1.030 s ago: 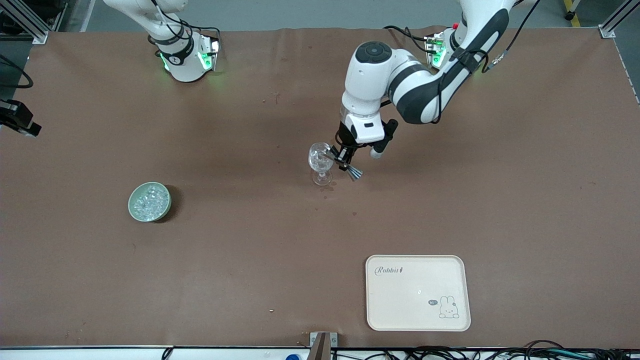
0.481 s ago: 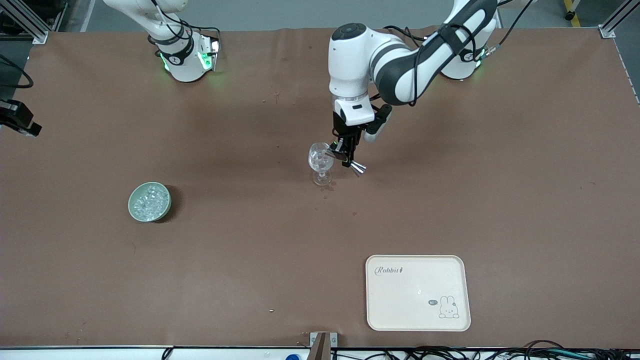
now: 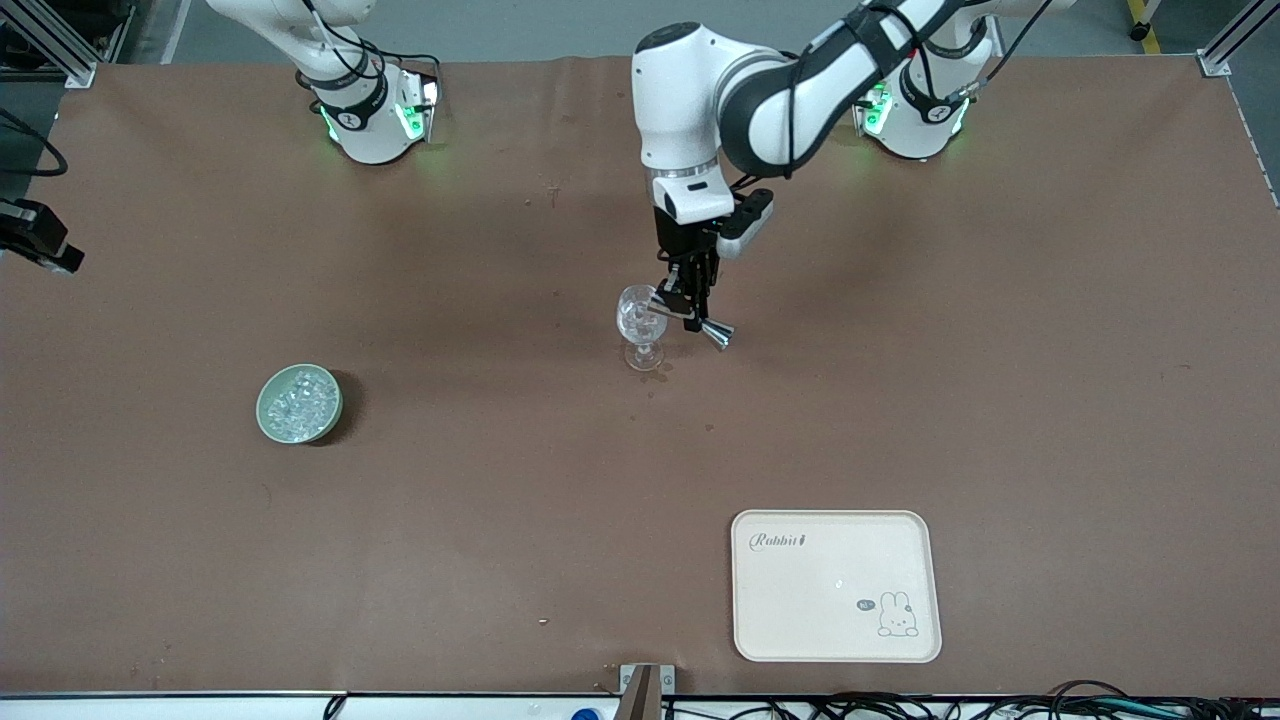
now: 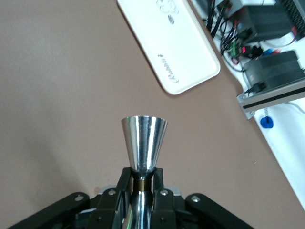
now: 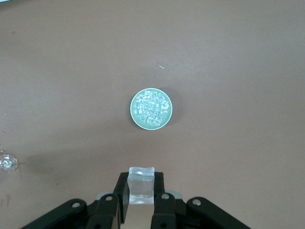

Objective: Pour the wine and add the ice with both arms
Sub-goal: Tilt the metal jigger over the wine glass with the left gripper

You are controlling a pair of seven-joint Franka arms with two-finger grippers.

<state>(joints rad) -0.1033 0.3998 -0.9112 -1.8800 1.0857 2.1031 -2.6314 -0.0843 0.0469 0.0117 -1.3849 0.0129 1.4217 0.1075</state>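
A clear stemmed glass (image 3: 640, 325) stands mid-table with small clear pieces in its bowl. My left gripper (image 3: 690, 300) hangs right beside its rim, shut on the waist of a shiny metal jigger (image 3: 712, 331) that lies tilted, one cone toward the glass. In the left wrist view the jigger (image 4: 144, 143) sticks out past the gripper (image 4: 144, 174). My right gripper (image 5: 141, 181), at the left edge of the front view, is shut on one ice cube (image 5: 142, 191) high over the pale green bowl (image 5: 133, 112) heaped with ice (image 5: 151, 109). No wine shows.
The bowl (image 3: 262, 405) sits toward the right arm's end, nearer the front camera than the glass. A cream rabbit tray (image 3: 836, 585) lies near the front edge toward the left arm's end. Cables and boxes (image 4: 267, 57) line that edge.
The left arm's elbow has swung toward the bases and its wrist has turned, shifting the jigger's free cone slightly; it stays beside the glass. The right arm's base has not moved.
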